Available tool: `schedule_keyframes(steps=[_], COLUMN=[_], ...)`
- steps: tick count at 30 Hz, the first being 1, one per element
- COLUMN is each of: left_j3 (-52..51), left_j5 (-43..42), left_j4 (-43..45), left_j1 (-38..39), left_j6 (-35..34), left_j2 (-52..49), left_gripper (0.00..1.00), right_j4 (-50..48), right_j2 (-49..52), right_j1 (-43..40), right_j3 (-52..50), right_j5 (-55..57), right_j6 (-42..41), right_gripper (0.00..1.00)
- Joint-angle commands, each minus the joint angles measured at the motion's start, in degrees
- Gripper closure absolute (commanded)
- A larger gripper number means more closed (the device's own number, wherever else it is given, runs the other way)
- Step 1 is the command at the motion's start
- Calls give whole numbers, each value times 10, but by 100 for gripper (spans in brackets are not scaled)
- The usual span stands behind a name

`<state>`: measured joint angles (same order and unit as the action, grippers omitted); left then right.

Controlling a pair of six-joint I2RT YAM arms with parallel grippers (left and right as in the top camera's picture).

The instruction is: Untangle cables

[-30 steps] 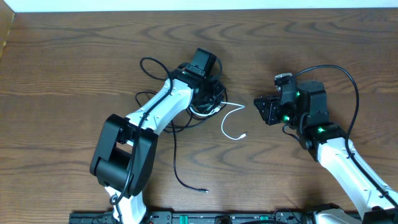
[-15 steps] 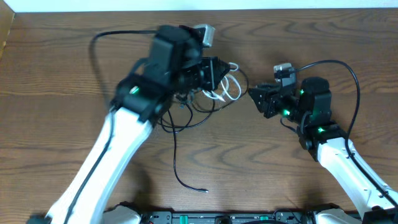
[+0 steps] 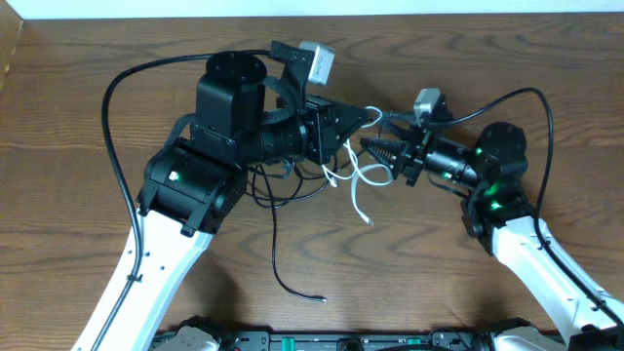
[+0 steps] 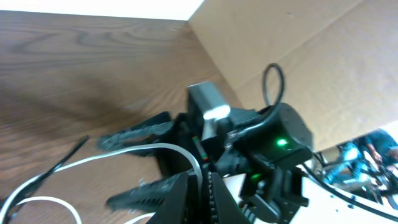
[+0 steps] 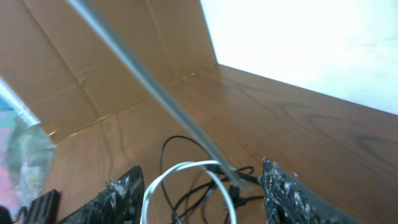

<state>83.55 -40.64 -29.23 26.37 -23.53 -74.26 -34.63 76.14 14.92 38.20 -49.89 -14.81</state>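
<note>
My left gripper (image 3: 367,116) is raised above the table and shut on the white cable (image 3: 357,174). The cable hangs in loops below it, with its plug end (image 3: 369,222) dangling. In the left wrist view the jaws (image 4: 201,185) pinch the white cable (image 4: 140,149). The black cables (image 3: 284,191) trail beneath the left arm, and one long end (image 3: 320,298) lies toward the front. My right gripper (image 3: 376,151) is open and points left, right beside the white loops. In the right wrist view its open fingers (image 5: 199,200) flank the white loop (image 5: 185,168), with black cables (image 5: 202,186) behind.
The arms' thicker black wires arch over the table at the left (image 3: 115,127) and at the right (image 3: 541,107). A cardboard wall (image 5: 93,68) stands along the table's left side. The two arms are close together at the table's middle.
My left arm has risen and swung right, lifting the white cable off the table. My right gripper has reached left to the hanging white loops.
</note>
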Motion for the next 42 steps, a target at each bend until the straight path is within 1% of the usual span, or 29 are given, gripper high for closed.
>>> schedule_keyframes(steps=[1, 2, 5, 7, 9, 10, 11, 13, 14, 18, 19, 20, 21, 23, 24, 25, 29, 31, 36, 37, 38, 42], left_j3=[3, 3, 3, 3, 3, 3, 3, 3, 3, 3, 3, 3, 3, 2, 2, 0, -5, -9, -9, -9, -9, -9], left_j5=[-60, -71, -109, -135, -155, -160, -160, -159, -159, -152, -148, -137, -119, -59, -31, 12, 95, 114, 117, 117, 115, 113], left_j4=[16, 16, 11, 8, 3, -2, -8, -20, -23, -28, -30, -35, -43, -72, -85, -106, -152, -167, -181, -181, -184, -197], left_j1=[-1, -1, -1, -1, -1, -1, -1, -1, -1, -1, -1, -1, -1, -1, -1, -1, -1, -1, -1, -1, -1, -1], left_j6=[7, 7, 8, 8, 8, 8, 8, 10, 14, 35, 44, 50, 56, 68, 75, 82, 83, 83, 83, 82, 82, 67], left_j2=[-1, 0, 0, 0, 0, 0, 0, 0, 0, 0, -1, -1, -1, -1, -2, -3, -16, -25, -64, -71, -84, -115], left_gripper=[92, 92, 92, 92, 92, 93, 92, 92, 92, 92, 83, 64, 51, 30, 27, 27, 27, 27, 27, 30, 34, 44], right_j4=[-3, -3, -1, 5, 9, 10, 10, 10, 10, 12, 13, 14, 17, 21, 23, 25, 25, 23, 23, 23, 23, 23], right_j2=[1, 1, 1, 1, 1, 1, 1, 1, 1, 1, 1, 1, 1, 1, 1, 1, 1, 1, 1, 1, 1, 1], right_j1=[13, 13, 12, 12, 12, 13, 13, 13, 13, 13, 13, 13, 13, 13, 13, 13, 13, 13, 13, 13, 13, 13], right_j3=[2, 2, 2, 2, 2, 2, 2, 2, 2, 2, 2, 2, 2, 2, 2, 2, 2, 2, 2, 2, 2, 2], right_j5=[-2, 10, 62, 101, 130, 137, 140, 140, 139, 115, 108, 98, 87, 73, 70, 70, 71, 71, 70, 70, 71, 71], right_j6=[3, 3, 3, 3, 3, 3, 3, 4, 6, 7, 7, 7, 7, 7, 7, 7, 7, 7, 7, 7, 7, 7], right_gripper=[42, 44, 59, 63, 64, 68, 75, 95, 99, 99, 99, 99, 99, 99, 99, 99, 99, 99, 99, 99, 99, 99])
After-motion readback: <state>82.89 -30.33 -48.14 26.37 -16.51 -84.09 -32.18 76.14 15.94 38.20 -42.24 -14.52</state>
